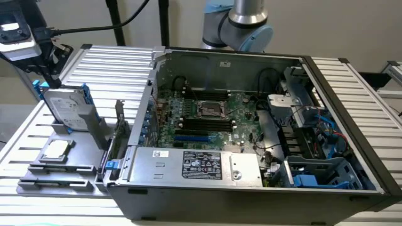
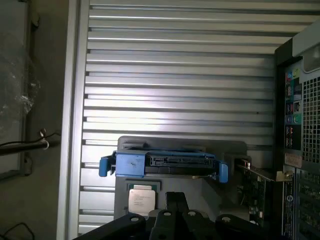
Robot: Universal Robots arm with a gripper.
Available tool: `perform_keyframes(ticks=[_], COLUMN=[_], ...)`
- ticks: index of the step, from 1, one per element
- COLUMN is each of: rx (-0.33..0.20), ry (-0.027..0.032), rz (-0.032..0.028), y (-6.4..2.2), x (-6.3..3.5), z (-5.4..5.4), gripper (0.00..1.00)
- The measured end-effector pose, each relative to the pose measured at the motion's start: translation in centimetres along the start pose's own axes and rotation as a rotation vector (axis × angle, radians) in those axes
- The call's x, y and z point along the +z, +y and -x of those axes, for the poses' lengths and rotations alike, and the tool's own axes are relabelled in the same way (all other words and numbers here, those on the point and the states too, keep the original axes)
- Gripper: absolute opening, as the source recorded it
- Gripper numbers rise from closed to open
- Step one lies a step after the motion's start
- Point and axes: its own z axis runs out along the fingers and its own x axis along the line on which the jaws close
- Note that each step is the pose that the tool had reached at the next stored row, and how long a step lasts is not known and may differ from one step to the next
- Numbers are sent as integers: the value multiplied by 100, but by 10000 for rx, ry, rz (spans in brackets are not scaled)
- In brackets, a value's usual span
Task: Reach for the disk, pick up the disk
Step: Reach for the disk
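Observation:
The disk (image 1: 66,110) stands on edge in a grey holder (image 1: 63,169) at the exterior view's left. It is silver-grey with a white label and blue rails. In the wrist view I see its connector edge (image 2: 165,162) between the blue rail ends. My gripper (image 1: 50,80) hangs just above the disk's top edge, close to its blue corner and apart from it. The black fingers (image 2: 170,200) are pressed together with nothing between them.
A small square silver chip (image 1: 56,149) lies on the holder beside the disk. A green card (image 1: 118,127) stands upright between the holder and the open computer case (image 1: 351,117), which has a silver box with a sticker (image 1: 195,165) at its front. The slatted metal table (image 1: 113,61) runs underneath.

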Motion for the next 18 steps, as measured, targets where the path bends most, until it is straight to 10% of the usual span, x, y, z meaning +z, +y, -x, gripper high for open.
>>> perform_keyframes(ticks=[8,18], rx=[1,0], ry=[1,-5], rz=[-2,0], y=[1,157], x=[-1,6], z=[-19,-348], gripper=[11,11])
